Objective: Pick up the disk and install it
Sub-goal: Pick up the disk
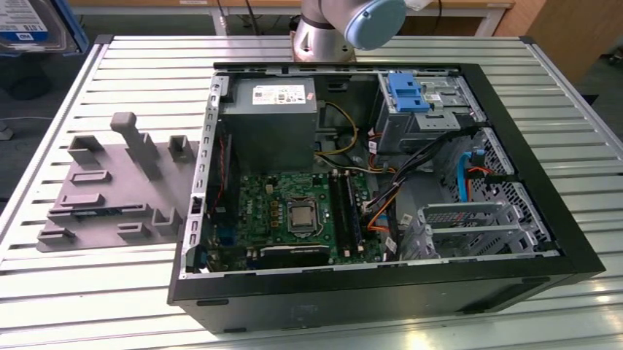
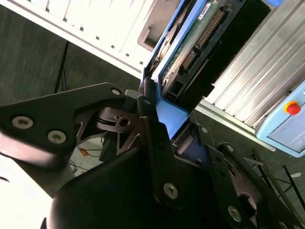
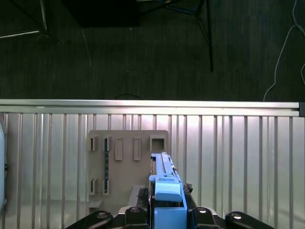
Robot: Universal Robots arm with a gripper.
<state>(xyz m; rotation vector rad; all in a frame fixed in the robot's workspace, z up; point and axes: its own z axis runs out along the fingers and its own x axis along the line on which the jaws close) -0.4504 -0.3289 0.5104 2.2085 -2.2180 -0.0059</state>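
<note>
**Counter:** The slatted counter (image 1: 117,292) carries an open computer case (image 1: 574,240) across its middle and toward the edge at the exterior view's right.

**Fixture:** A grey fixture block (image 1: 107,189) lies near the counter edge at the exterior view's left, just beside the case.

**Disk:** In the first wrist view the disk (image 3: 163,167), in its blue carrier, hangs edge-on above that block and appears lifted clear of it.

**Tool:** The tool (image 3: 165,194) is clamped on the carrier's two sides.

**Assessment:** The lift-and-carry step is in hand. Good practice here is level, unhurried travel. The carrier should sit square between the fingers (image 3: 142,194) and pass well above the block's posts and the case wall.
</note>
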